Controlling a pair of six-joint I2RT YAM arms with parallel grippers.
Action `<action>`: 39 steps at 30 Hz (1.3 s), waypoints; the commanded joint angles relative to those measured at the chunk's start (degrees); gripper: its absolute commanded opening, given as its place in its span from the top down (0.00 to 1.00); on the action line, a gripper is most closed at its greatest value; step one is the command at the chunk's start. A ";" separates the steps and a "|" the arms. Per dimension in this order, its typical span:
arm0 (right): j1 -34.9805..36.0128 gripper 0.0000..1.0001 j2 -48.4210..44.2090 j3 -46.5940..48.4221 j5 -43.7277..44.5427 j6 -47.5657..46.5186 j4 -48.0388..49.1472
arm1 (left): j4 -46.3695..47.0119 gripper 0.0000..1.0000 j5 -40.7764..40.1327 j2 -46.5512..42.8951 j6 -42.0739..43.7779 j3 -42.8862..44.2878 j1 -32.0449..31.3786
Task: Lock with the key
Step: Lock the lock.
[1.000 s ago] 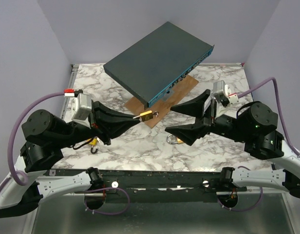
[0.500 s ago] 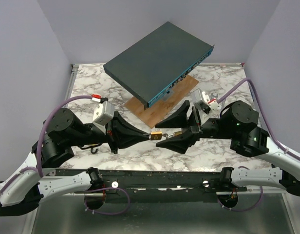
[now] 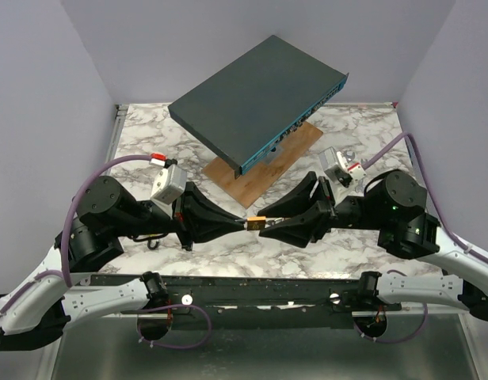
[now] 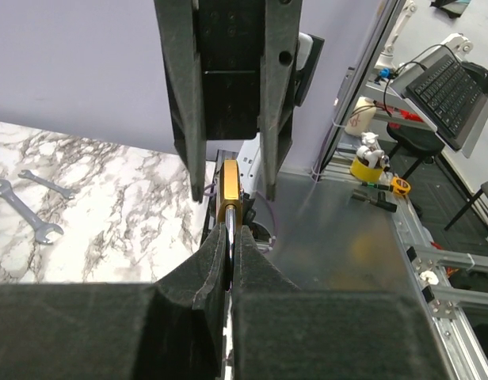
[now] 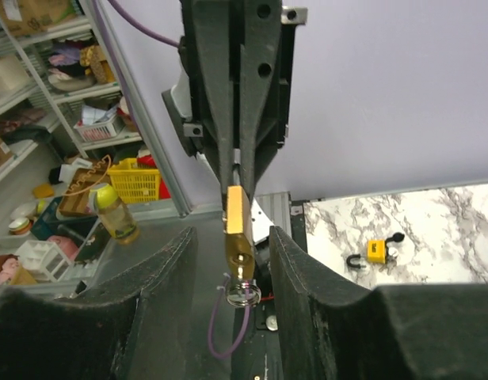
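My left gripper (image 3: pixel 245 225) is shut on the shackle of a brass padlock (image 3: pixel 257 222) and holds it in the air over the table's front middle. In the left wrist view the left gripper (image 4: pixel 229 231) pinches the steel shackle, with the padlock's body (image 4: pixel 229 188) sticking out ahead. My right gripper (image 3: pixel 266 224) faces it, open, one finger on each side of the lock. In the right wrist view the padlock (image 5: pixel 237 214) hangs between the right gripper's (image 5: pixel 232 234) fingers without touching them. A key ring (image 5: pixel 244 295) hangs at the lock's key end; the key itself barely shows.
A dark flat box (image 3: pixel 256 99) leans on a wooden board (image 3: pixel 285 157) at the back. A second yellow padlock (image 5: pixel 376 251) lies on the marble table (image 3: pixel 363 237) under the left arm. Two wrenches (image 4: pixel 16 212) lie on the marble.
My left gripper carried the padlock from beside the board to the front middle. My right gripper came in from the right and now straddles the lock's key end.
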 commanded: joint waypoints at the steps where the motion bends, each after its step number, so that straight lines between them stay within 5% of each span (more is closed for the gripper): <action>1: 0.17 0.57 -0.87 -0.84 -2.05 1.40 3.21 | 2.85 1.00 0.70 -0.16 -0.76 -0.52 0.05; 11: 0.17 0.57 0.24 -1.47 -2.70 1.76 3.69 | 3.48 1.00 0.23 0.55 -1.03 -0.47 0.05; 32: 0.20 0.74 0.16 -2.25 -3.14 2.63 4.66 | 3.09 1.00 -0.76 0.82 -1.03 -0.54 0.05; 36: 0.18 0.79 0.15 -2.08 -2.68 2.79 4.64 | 2.87 1.00 -0.93 0.91 -1.12 -0.71 0.05; 39: 0.17 0.93 0.49 -1.70 -2.24 3.47 4.45 | 2.59 1.00 -1.20 1.09 -1.20 -0.65 0.06</action>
